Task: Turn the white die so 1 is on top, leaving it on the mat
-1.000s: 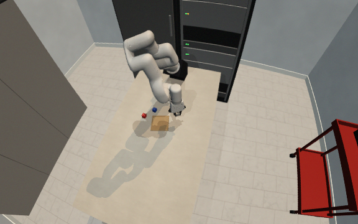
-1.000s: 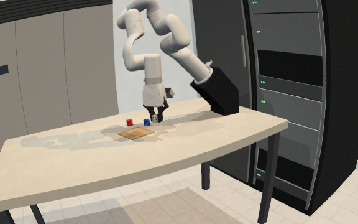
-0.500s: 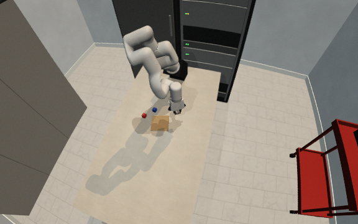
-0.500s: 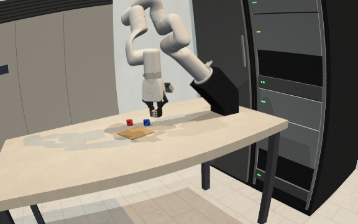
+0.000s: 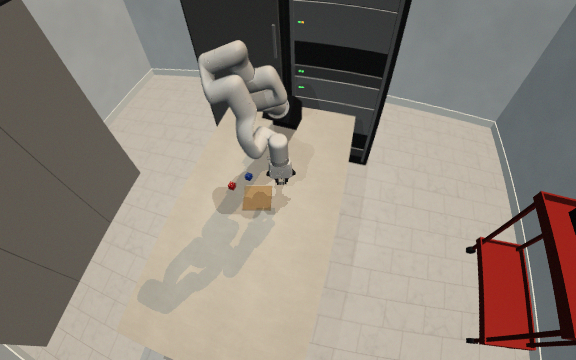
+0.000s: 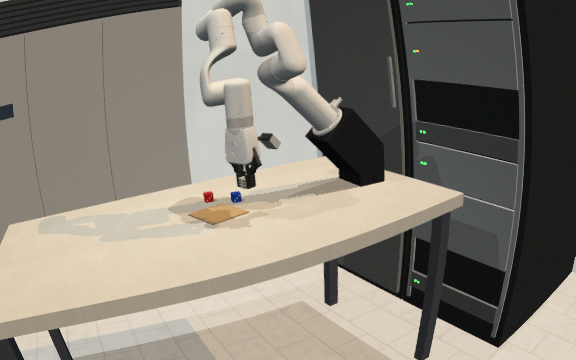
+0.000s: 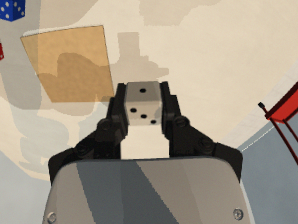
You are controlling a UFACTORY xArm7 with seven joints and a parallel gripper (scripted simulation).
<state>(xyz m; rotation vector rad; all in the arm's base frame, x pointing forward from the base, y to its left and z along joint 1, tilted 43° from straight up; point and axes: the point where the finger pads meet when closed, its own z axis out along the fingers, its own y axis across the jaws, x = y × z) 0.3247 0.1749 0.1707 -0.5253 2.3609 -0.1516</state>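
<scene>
My gripper (image 7: 143, 93) (image 5: 280, 181) (image 6: 246, 182) is shut on the white die (image 7: 141, 108) and holds it in the air above the table, beside the back right corner of the tan mat (image 5: 257, 198) (image 6: 219, 214) (image 7: 69, 63). In the wrist view the die shows a one-pip face sideways towards the camera's side and a three-pip face up towards the gripper's palm. The mat lies flat with nothing on it. The blue die (image 5: 248, 176) (image 6: 236, 196) (image 7: 12, 7) and the red die (image 5: 231, 185) (image 6: 208, 196) lie on the table behind the mat.
The arm's black base (image 6: 353, 147) stands at the table's back edge. A dark server rack (image 6: 468, 125) stands behind the table on the right. A red cart (image 5: 543, 270) stands on the floor far to the right.
</scene>
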